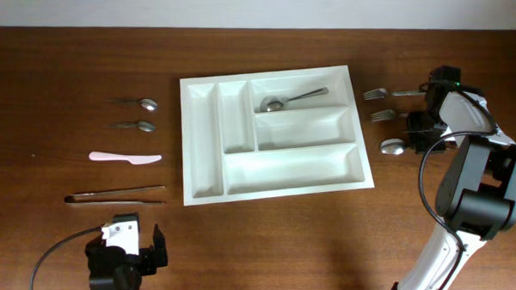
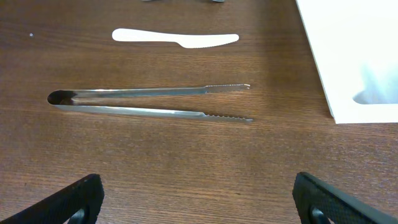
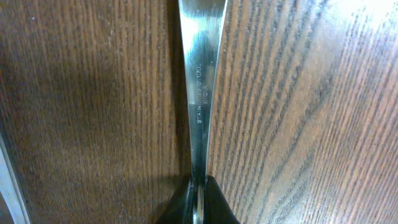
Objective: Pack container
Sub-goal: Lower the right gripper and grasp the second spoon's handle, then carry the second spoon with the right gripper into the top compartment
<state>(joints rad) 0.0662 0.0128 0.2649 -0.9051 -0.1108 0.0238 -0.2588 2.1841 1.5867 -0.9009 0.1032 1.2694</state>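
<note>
The white cutlery tray, the container (image 1: 186, 142), lies mid-table with a steel spoon (image 1: 285, 100) in its top long compartment; its corner also shows in the left wrist view (image 2: 348, 62). My right gripper (image 1: 420, 127) is down at the table to the right of the tray, shut on a steel utensil handle (image 3: 200, 74). It belongs to the spoon beside the two forks. My left gripper (image 2: 199, 193) is open and empty near the front edge, just short of the steel tongs (image 2: 149, 102).
Right of the tray lie two forks (image 1: 376, 94) (image 1: 381, 116) and a spoon (image 1: 391, 147). Left of it lie two spoons (image 1: 143, 103) (image 1: 141, 125), a pale plastic knife (image 1: 124, 157) and the tongs (image 1: 114, 194).
</note>
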